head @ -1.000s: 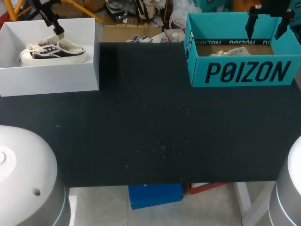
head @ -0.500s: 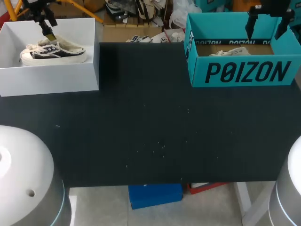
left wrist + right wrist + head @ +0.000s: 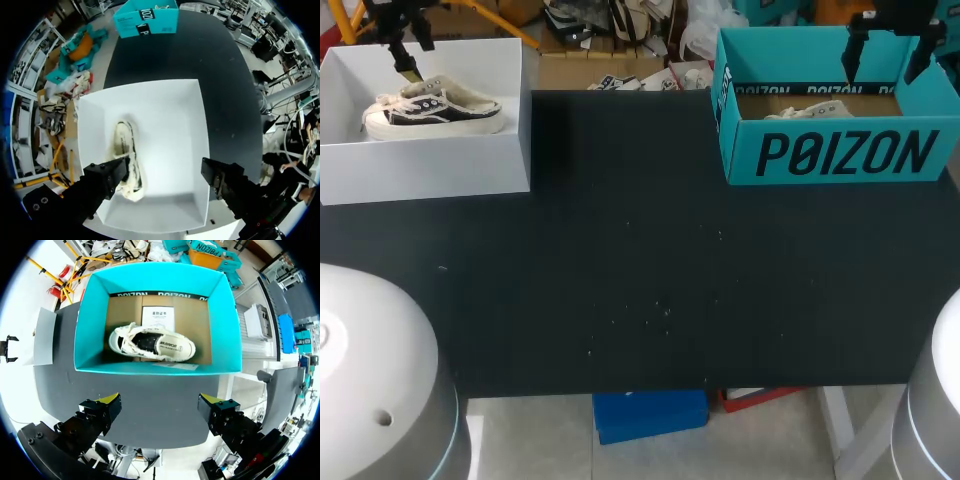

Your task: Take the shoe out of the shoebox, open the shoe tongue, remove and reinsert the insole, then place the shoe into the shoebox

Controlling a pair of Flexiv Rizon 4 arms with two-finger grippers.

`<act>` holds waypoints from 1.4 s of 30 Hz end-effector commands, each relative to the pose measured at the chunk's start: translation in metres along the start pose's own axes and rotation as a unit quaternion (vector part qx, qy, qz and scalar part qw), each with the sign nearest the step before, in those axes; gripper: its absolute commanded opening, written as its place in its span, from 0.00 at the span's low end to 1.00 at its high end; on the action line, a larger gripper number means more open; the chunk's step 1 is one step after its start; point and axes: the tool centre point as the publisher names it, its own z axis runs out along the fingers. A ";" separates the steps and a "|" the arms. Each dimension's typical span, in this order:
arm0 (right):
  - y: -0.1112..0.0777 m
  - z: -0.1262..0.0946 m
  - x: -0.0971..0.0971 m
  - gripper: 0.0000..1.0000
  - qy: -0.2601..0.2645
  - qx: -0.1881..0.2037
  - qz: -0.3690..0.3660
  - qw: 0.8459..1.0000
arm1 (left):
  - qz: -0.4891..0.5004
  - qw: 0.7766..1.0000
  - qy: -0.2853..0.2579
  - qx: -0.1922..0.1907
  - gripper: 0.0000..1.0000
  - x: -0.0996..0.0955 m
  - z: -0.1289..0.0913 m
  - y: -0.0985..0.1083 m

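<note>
Upper left, your left gripper (image 3: 164, 174) is spread, empty, over the shoe (image 3: 435, 108) in the white box (image 3: 430, 170). Upper right, your right gripper (image 3: 160, 402) gapes empty over the teal box (image 3: 840, 155).

Dark matte table (image 3: 650, 280), faintly speckled

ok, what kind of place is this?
Likely a robot lab bench: black table, white box with a dark shoe, teal box with a white shoe.
</note>
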 end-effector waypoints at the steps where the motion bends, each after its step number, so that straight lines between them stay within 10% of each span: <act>1: 0.000 0.000 0.000 1.00 0.000 0.001 0.000 1.000 | 0.002 1.000 -0.009 -0.005 1.00 -0.005 0.024 0.004; 28: 0.000 0.000 0.000 1.00 0.000 0.001 0.000 1.000 | -0.024 0.999 0.016 -0.036 1.00 -0.067 0.095 0.041; 42: 0.000 0.000 0.000 1.00 0.000 0.001 0.000 1.000 | -0.034 0.998 0.041 -0.034 1.00 -0.062 0.115 0.045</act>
